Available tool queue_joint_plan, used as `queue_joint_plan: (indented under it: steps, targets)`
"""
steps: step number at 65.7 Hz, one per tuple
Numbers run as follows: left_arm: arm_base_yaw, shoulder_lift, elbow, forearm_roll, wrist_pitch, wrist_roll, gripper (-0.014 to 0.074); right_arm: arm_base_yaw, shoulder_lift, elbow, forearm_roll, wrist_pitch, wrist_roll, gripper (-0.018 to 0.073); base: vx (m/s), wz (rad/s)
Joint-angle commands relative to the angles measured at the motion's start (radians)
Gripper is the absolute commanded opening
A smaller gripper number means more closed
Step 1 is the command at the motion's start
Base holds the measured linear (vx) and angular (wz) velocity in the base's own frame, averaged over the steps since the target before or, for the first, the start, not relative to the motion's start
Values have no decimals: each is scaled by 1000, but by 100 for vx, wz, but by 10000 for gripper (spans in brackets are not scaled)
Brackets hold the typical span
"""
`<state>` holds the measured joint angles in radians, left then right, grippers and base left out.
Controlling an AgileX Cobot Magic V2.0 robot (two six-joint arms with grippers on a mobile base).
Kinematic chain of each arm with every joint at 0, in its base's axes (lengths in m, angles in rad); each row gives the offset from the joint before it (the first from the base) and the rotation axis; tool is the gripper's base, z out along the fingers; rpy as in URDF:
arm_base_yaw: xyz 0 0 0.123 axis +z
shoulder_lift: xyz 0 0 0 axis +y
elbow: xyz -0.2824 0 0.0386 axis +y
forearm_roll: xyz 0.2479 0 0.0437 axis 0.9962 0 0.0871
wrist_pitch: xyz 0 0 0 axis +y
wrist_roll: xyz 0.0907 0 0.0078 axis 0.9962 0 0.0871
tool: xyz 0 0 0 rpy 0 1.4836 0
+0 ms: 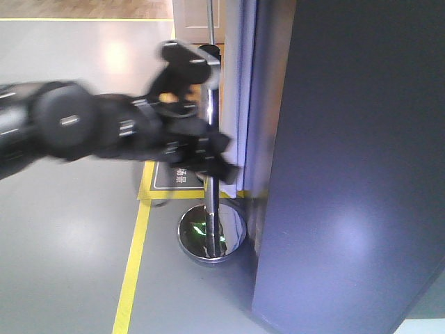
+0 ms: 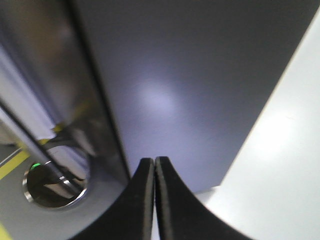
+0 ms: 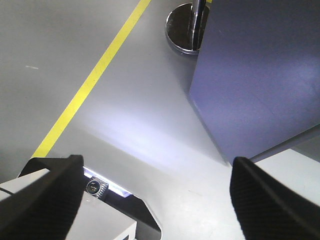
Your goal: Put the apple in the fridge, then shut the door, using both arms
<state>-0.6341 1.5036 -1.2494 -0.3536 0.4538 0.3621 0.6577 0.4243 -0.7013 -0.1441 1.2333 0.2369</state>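
Observation:
A tall dark grey panel point(image 1: 354, 160) fills the right of the front view; I cannot tell whether it is the fridge's side or its door. A pale strip point(image 1: 243, 90) runs along its left edge. My left arm reaches in from the left, blurred. Its gripper point(image 1: 228, 169) is shut and empty, just left of the panel's edge. In the left wrist view the shut gripper point(image 2: 154, 161) points at the dark grey face point(image 2: 190, 90). My right gripper point(image 3: 157, 167) is open and empty, high over the floor, with the panel point(image 3: 260, 75) ahead to the right. The apple is out of view.
A chrome post point(image 1: 208, 104) on a round shiny base point(image 1: 212, 236) stands just left of the panel; the base also shows in the wrist views point(image 2: 52, 185) point(image 3: 185, 30). A yellow floor line point(image 1: 132, 271) point(image 3: 90, 85) runs along the grey floor. The robot's base point(image 3: 100, 220) lies below the right gripper.

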Motion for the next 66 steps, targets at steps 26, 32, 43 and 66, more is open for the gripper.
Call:
queue_joint_plan:
  steps: [26, 32, 43, 66]
  targets:
    - [126, -297, 318, -10, -81, -1, -6, 2, 10, -26, -114, -144, 9, 466, 0, 0]
    - [126, -296, 318, -10, -66, -1, -6, 2, 10, -26, -117, -175, 34, 393, 0, 0]
    - [126, -296, 318, -11, -49, -1, -6, 2, 10, -26, -117, -248, 55, 176, 0, 0]
    - [126, -296, 318, -11, -50, -1, -6, 2, 123, -26, -120, -321, 52, -9, 0, 0]
